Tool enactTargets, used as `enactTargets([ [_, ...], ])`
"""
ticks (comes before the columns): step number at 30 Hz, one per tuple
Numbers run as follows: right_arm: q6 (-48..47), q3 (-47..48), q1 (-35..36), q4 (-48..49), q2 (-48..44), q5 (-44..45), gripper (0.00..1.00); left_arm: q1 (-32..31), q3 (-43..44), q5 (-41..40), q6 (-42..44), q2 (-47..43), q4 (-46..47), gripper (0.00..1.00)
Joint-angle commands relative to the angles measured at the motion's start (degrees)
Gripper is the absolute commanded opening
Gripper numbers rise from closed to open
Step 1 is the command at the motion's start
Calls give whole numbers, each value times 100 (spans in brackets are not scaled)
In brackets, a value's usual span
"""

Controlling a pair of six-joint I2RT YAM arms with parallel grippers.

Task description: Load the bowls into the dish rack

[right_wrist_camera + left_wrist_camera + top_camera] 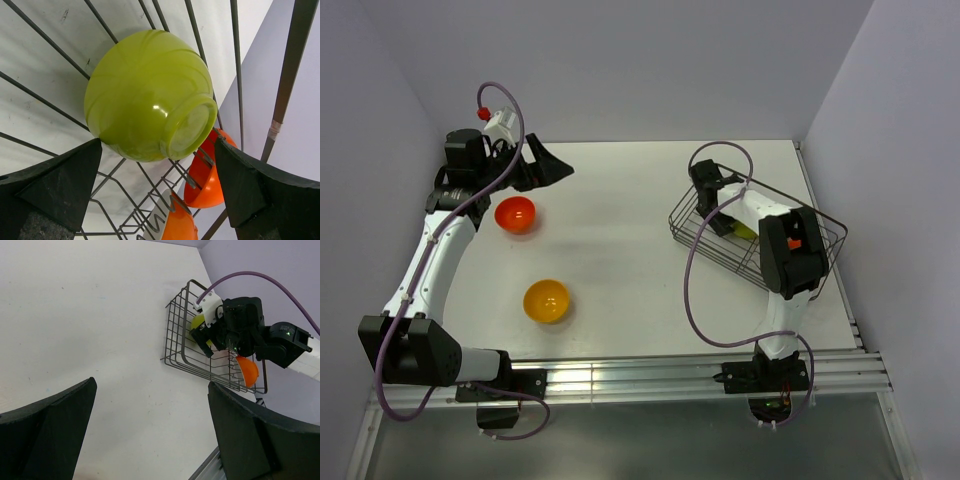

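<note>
The white surface (640,260) carries the dish rack (688,226) at its right side. The right hand (715,205) reaches into it, fingers spread wide around the lime green bowl (145,100), which lies on its side. The left hand (151,385) is open and empty at far left. The red-orange bowl (515,214) and the yellow-orange bowl (547,301) sit out on the surface.

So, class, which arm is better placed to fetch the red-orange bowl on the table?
Left. The left gripper, open, hovers close to the red-orange bowl; the right gripper is at the dish rack, across the table.
</note>
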Motion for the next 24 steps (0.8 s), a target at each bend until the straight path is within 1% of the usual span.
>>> enactTargets([
  [1, -40, 226, -58, 268, -330, 210, 100, 32, 155, 108, 43, -189, 137, 99],
  [5, -22, 297, -58, 233, -374, 157, 100, 40, 155, 64, 96, -198, 93, 99],
  [9, 57, 507, -49, 14, -567, -106, 100, 119, 216, 108, 236, -110, -91, 99],
  [13, 136, 840, -58, -241, -804, -457, 100, 417, 374, 353, 508, 153, -355, 99],
  [15, 154, 1060, -49, -399, -970, -607, 100, 453, 418, 328, 649, 241, -521, 100],
  [16, 163, 1122, -49, -444, -1041, -694, 100, 619, 445, 267, 798, 329, -592, 99],
  [20, 154, 1316, -58, -514, -1454, -1186, 100, 805, 594, 65, 1299, 549, -891, 99],
  [21, 171, 1395, -67, -558, -1620, -1396, 100, 857, 620, -92, 1413, 593, -953, 99],
  [23, 293, 1526, -102, -663, -1753, -1704, 100, 1024, 743, -190, 1677, 856, -1233, 100],
  [24, 364, 1745, -137, -881, -1850, -2193, 100, 1094, 787, -208, 1756, 1092, -1330, 100],
])
